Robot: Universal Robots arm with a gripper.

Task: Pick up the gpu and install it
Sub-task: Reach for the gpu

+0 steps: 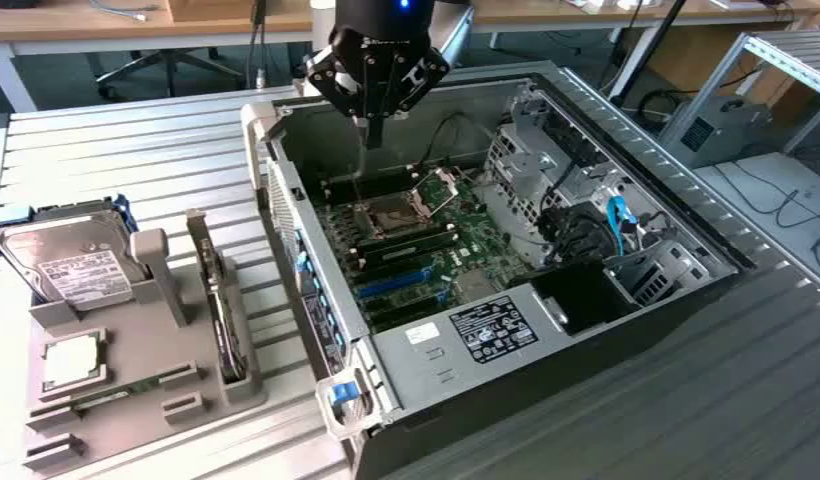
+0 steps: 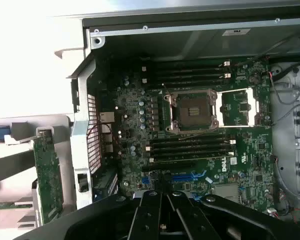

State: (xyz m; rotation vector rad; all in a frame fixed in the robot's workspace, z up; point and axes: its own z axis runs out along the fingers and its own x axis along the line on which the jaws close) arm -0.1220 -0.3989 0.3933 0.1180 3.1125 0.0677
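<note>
Nearest, on the exterior view's left, a grey moulded plastic holder point(image 1: 143, 400) lay on the ribbed metal table point(image 1: 130, 170), carrying a square silver processor chip point(image 1: 71, 362) and, farther back, a silver boxy hard drive point(image 1: 74, 268) with a white label. The gpu point(image 1: 218, 300), a slim green circuit-board card, stood on edge in a slot along the holder's edge toward the exterior view's right, untouched. Beyond it the open grey steel computer case point(image 1: 424, 435) lay on its side, its green motherboard point(image 1: 424, 250) exposed, its square processor socket point(image 1: 387, 212) uncovered. Above the case's far end hung the black two-finger gripper point(image 1: 373, 135), its fingers pressed together with nothing between them, well apart from the gpu. Farthest back stood wooden desks point(image 1: 63, 20) and a black swivel chair point(image 1: 157, 65)
</note>
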